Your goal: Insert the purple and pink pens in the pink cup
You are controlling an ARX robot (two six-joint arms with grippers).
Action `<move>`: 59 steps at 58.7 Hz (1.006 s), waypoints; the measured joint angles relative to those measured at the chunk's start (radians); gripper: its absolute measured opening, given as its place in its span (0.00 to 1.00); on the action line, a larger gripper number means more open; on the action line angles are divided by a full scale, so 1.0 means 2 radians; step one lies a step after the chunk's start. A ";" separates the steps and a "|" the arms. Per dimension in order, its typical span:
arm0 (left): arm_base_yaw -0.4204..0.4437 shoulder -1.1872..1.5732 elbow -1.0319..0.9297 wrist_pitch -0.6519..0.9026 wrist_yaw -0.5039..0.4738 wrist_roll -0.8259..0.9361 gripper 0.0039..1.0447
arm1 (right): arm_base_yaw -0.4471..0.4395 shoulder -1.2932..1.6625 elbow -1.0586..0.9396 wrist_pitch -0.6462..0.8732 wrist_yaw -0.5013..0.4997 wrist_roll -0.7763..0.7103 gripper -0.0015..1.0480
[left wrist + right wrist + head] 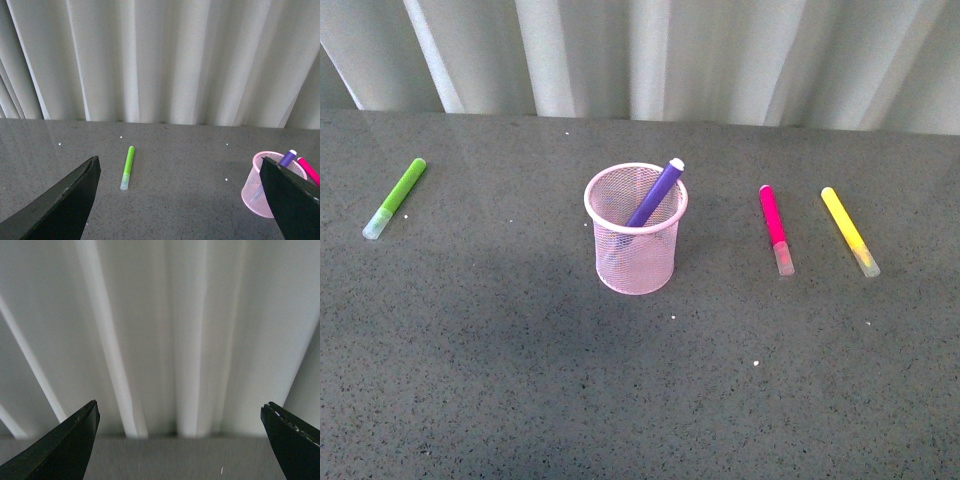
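Purple pen (656, 192) leans inside the pink cup (638, 262); pink pen (775, 228) lies on the table (520, 380) to its right. Left gripper (178, 167) and right gripper (179, 409) gape wide, apparently empty.

— What did the right wrist camera catch?

— Mostly a pale curtain (160, 315), hanging in long vertical folds and slightly blurred.

— And the right gripper (179, 407)?

— Its two black fingers (62, 450) stood wide apart, with only curtain and tabletop showing in the gap.

— How much of the table was there?

— Just a narrow strip of grey surface (165, 460), running to its far edge, where the curtain came down behind it. One tiny white speck (222, 470) lay on that strip, between the fingers and nearer to one of them.
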 joint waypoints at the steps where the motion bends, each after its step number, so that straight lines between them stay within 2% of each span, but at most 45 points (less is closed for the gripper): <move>1: 0.000 0.000 0.000 0.000 0.000 0.000 0.94 | 0.003 0.032 0.026 -0.028 0.006 0.001 0.93; 8: 0.000 0.000 0.000 0.000 0.000 0.000 0.94 | 0.023 0.182 0.159 -0.165 0.020 0.013 0.93; 16: 0.000 0.000 0.000 0.000 0.000 0.000 0.94 | 0.047 0.276 0.250 -0.255 0.022 0.023 0.93; 29: 0.000 0.000 0.000 0.000 0.000 0.000 0.94 | 0.086 0.312 0.283 -0.312 -0.005 0.051 0.93; 40: 0.000 0.000 0.000 0.000 0.000 0.000 0.94 | 0.110 0.333 0.283 -0.327 -0.011 0.078 0.93; 59: 0.000 0.000 0.000 0.000 0.000 0.000 0.94 | 0.103 0.377 0.278 -0.325 -0.018 0.101 0.93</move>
